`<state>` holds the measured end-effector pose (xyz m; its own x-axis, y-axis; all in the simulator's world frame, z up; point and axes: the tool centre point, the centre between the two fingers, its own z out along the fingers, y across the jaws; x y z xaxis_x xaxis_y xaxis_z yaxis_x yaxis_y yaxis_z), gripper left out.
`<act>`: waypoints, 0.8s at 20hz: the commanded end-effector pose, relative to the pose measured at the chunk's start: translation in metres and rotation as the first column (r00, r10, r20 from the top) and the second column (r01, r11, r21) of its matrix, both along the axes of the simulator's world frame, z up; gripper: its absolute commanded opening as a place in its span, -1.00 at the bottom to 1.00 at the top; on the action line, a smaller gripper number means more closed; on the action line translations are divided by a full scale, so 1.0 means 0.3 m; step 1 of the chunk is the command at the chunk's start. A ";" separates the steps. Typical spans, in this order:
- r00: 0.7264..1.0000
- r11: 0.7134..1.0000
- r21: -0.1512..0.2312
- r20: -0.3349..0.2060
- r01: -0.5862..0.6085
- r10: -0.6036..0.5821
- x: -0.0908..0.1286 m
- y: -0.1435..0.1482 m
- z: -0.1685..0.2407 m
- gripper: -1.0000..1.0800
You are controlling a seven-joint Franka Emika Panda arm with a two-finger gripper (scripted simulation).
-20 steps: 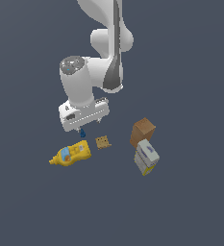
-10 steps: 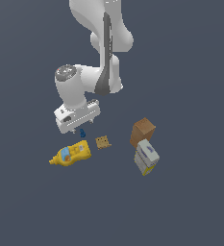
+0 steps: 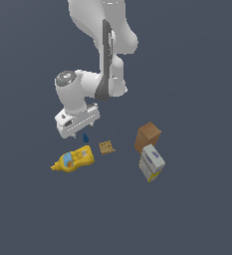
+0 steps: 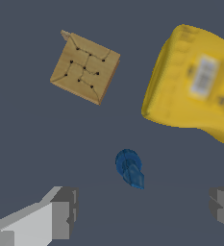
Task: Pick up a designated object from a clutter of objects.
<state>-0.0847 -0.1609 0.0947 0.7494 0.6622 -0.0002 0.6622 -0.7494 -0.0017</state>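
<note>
The designated object, a tiny dark blue knobbly item (image 3: 85, 138), lies on the grey floor between the yellow bottle (image 3: 73, 160) and my hand. In the wrist view the blue item (image 4: 129, 168) sits just beyond the gap between my two fingers. My gripper (image 3: 81, 130) (image 4: 142, 206) is open and empty, hovering just above the item without touching it. The clutter also holds a small tan square (image 3: 106, 147) (image 4: 85, 67), a brown box (image 3: 148, 135) and a white-and-yellow carton (image 3: 151, 163). The yellow bottle (image 4: 195, 86) lies close beside the blue item.
The brown box and the carton stand together at the exterior view's right, well away from my hand. The tan square lies a short way to the right of the blue item. The floor is plain dark grey all around.
My hand has shifted a little toward the exterior view's left and the arm has turned. The blue item and the other objects have not moved.
</note>
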 end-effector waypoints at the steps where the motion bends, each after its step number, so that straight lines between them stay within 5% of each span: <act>1: 1.000 1.000 -0.001 0.001 -0.009 0.009 -0.006 -0.006 -0.006 0.92; 16: 1.000 1.000 -0.001 0.001 -0.009 0.009 -0.010 -0.006 -0.123 0.92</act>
